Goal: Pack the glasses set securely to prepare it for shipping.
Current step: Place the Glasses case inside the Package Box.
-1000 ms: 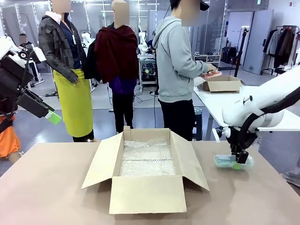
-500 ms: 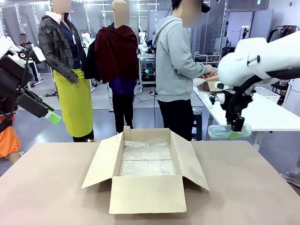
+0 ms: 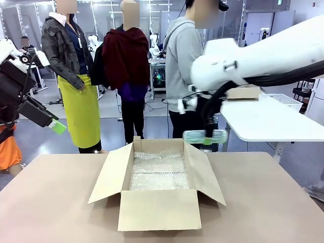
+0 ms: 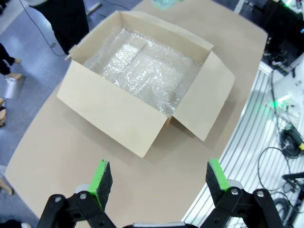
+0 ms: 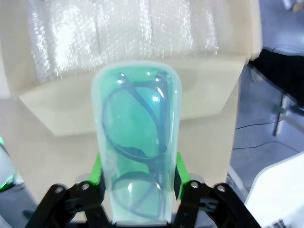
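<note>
Lifted off the right side of the table (image 3: 45, 202) a second ago, the mint-green glasses case (image 3: 195, 135) now hangs in the air over the far right flap of the open cardboard box (image 3: 157, 208). It is carried leftward by the right gripper (image 3: 207, 133). That gripper's green pads are clamped on the case's two long sides near the middle. The case juts out on both sides of the fingers, roughly level.

The left gripper (image 4: 159, 176) waits high at the left with its jaws wide apart and nothing between them.

To do this step well, the case probably needs to travel a little farther left until it sits squarely over the bubble wrap (image 3: 159, 172) lining the box floor. It should then come down flat, clear of the raised flaps, and be let go only once it rests on the padding. A drop from height could tip it on edge.

The case is a translucent mint rounded rectangle, glossy, with dark-framed eyeglasses showing plainly through its lid. It looks smooth and could slip if the grip loosens.
</note>
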